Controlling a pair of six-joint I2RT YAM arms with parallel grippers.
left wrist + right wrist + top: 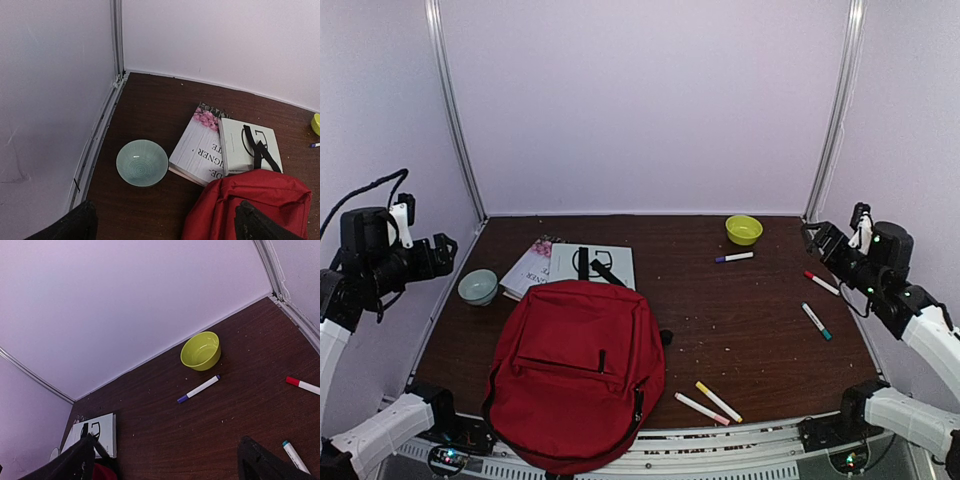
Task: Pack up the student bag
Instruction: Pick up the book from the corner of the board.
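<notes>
Top view alone: the whole student bag, red, lies flat with its front pocket up. A yellow marker and a pink marker lie side by side just to its right, near the front edge of the table; neither wrist view reaches them.
Left wrist view alone: the ribbed inside of the teal bowl and the pink flowers and upside-down lettering on the flowered book. The white book overlaps that book's right side, and a black strap lies across it.
Right wrist view alone: the yellow-green bowl seen from close by, the purple-capped marker just in front of it, the red-capped marker and the teal-capped marker at the right.
Student bag position: left of centre at the table's near edge, its top edge against the white book.
Left gripper: fingers spread wide, nothing between them, raised at the left wall.
Bag to left gripper: below and to its right, apart; the bag's upper part fills the lower right of the wrist view.
Right gripper: fingers spread wide, nothing between them, raised at the right wall.
Bag to right gripper: well apart, across the table; only a red sliver shows at the bottom left of the wrist view.
</notes>
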